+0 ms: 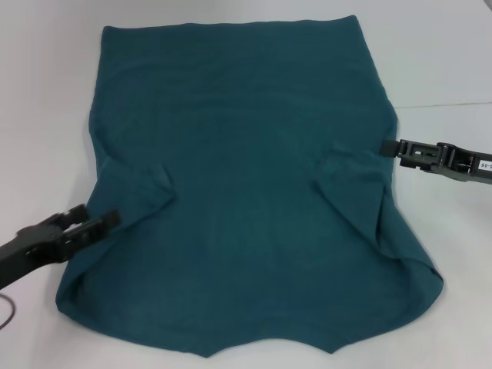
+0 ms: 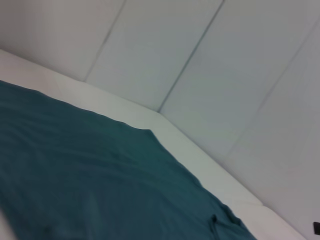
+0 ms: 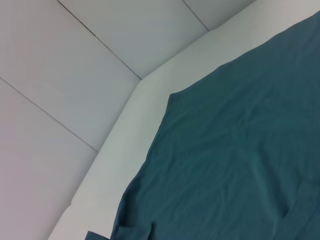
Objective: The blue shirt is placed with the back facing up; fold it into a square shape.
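Left gripper point(image 1: 98, 221) sits at the blue shirt point(image 1: 246, 177)'s left edge, fingers wide open, just touching the cloth; it pinches none. Right gripper point(image 1: 388, 148) is at the right edge, tip against the fabric, finger gap unreadable. One shirt, spread flat on the white table point(image 1: 446, 61), both sleeves folded inward. Wrist views show only cloth, table and walls, no fingers.
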